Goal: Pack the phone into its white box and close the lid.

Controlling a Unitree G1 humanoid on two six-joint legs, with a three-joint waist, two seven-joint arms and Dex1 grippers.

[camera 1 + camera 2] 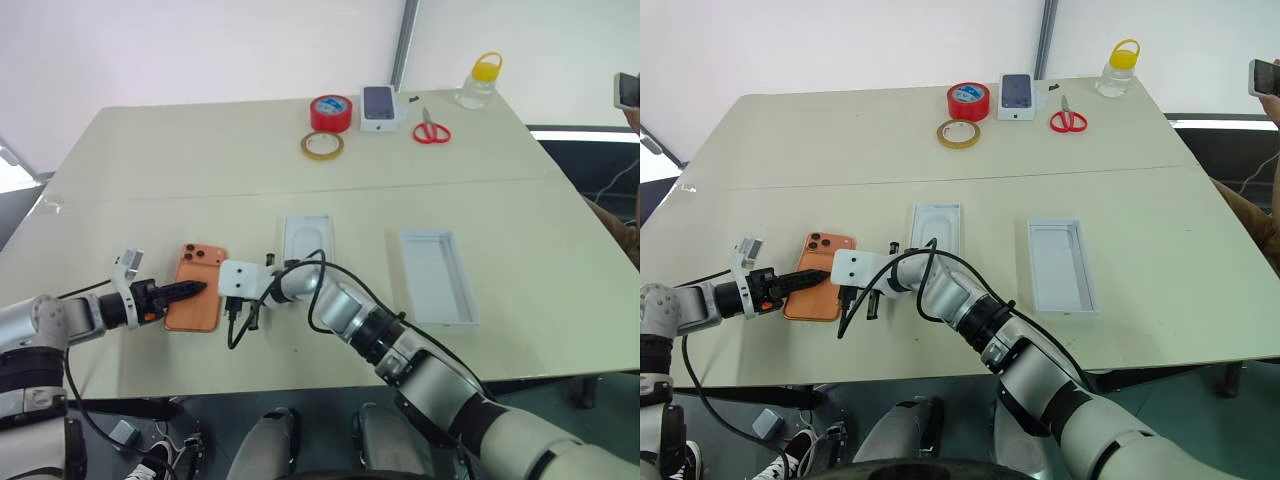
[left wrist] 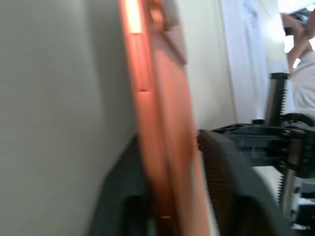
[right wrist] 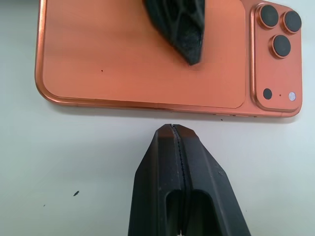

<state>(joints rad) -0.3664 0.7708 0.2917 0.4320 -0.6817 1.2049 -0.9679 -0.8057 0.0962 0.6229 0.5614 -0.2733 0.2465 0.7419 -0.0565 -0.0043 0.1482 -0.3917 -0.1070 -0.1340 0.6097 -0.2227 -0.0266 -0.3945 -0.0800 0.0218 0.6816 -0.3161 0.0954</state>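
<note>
- The phone point(image 1: 194, 287) lies back up on the tabletop point(image 1: 300, 180), camera cluster at its far end, just left of the white box point(image 1: 305, 243); the lid point(image 1: 437, 276) sits well apart to the right.
- The left pincer point(image 1: 196, 290) straddles the phone's long left edge: one finger point(image 3: 179, 24) lies over the orange back, the other is wedged below, so the phone seems to be in its grip, though how firm that grip is I cannot tell.
- The right pincer point(image 3: 173, 129) is closed on nothing, its tip on the tabletop just beside the phone's opposite long edge, a good backstop against sliding.
- Advice: tighten the left grip fully before lifting, keeping the pads clear of the lenses.
- Raise the phone level, then carry it right over the box.
- Risk: a thin-edge grip may let the phone pivot or slip, so lift slowly.
</note>
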